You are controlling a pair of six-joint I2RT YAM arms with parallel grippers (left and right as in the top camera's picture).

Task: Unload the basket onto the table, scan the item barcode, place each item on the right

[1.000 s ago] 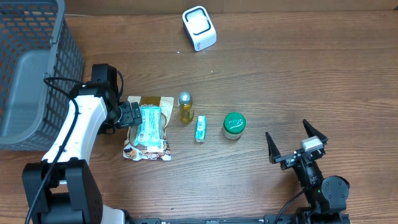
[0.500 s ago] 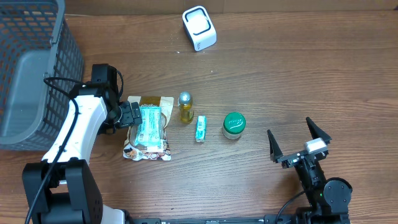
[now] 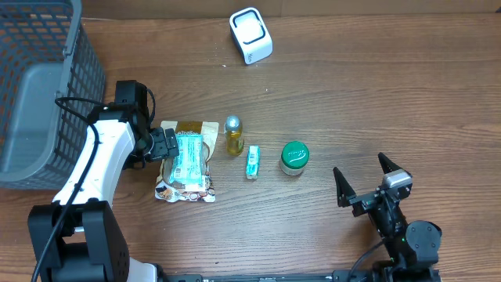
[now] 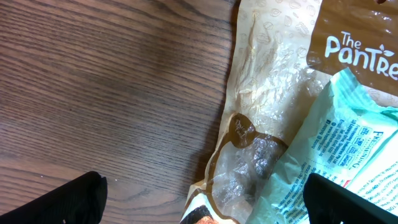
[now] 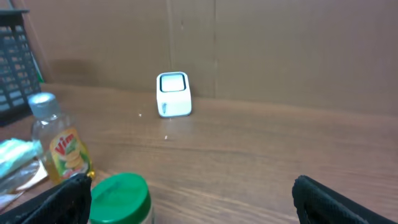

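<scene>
- Near the left edge of the bench (image 3: 352,94), seen from overhead: the left arm (image 3: 102,153) reaches the mint-green packet (image 3: 188,157), which lies on top of a brown pouch (image 3: 196,127). The left jaws stand wide open at the packet's left end and hold nothing. The white scanner (image 3: 250,35) sits by the far edge, well apart. The right arm (image 3: 391,207) is near the front right corner, right jaws spread wide and empty. This looks like the approach to a pickup, with no scan yet.
- At the left wrist: the crinkled mint-green packet (image 4: 348,149), covered in fine print, overlaps the glossy brown pouch (image 4: 267,93). The jaws' dark tips show in the bottom corners with nothing clamped. No barcode is visible here. The next move likely calls for closing on the packet alone, then turning its code toward the scanner.
- At the right wrist: the scanner (image 5: 173,93) faces the camera across bare wood, with a bottle (image 5: 59,146) and a green-lidded jar (image 5: 121,196) in the foreground.
</scene>
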